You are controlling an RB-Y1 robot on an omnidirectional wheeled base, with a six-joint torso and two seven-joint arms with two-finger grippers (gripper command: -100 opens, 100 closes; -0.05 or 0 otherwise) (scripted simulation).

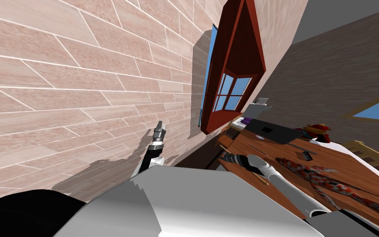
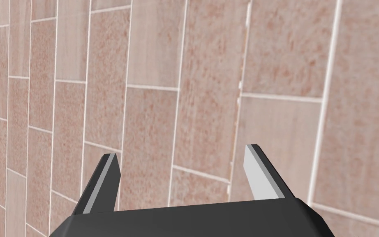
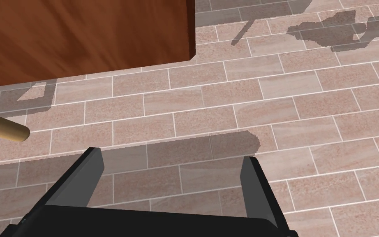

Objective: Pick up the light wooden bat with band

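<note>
The right pincer (image 3: 172, 181) hangs with its two fingers spread wide and nothing between them, facing the tiled wall (image 3: 266, 103). Just outside one finger (image 3: 88, 177), the rounded tip of a light wooden bat (image 3: 8, 129) pokes into sight, clear of the gap. Its shaft runs out of sight, so I cannot tell whether it carries a band or what it rests on. Beyond it stands the corner of the brown wooden surface (image 3: 102, 37), which the right arm reaches just past.

This looks like the approach step, with the grip not yet lined up. The next move calls for sliding the pincer sideways toward the bat until the shaft lies between the fingers, then closing.

The left pincer (image 1: 160, 128) is held well apart from the surface, out to the robot's left, fingers likewise spread and empty.
</note>
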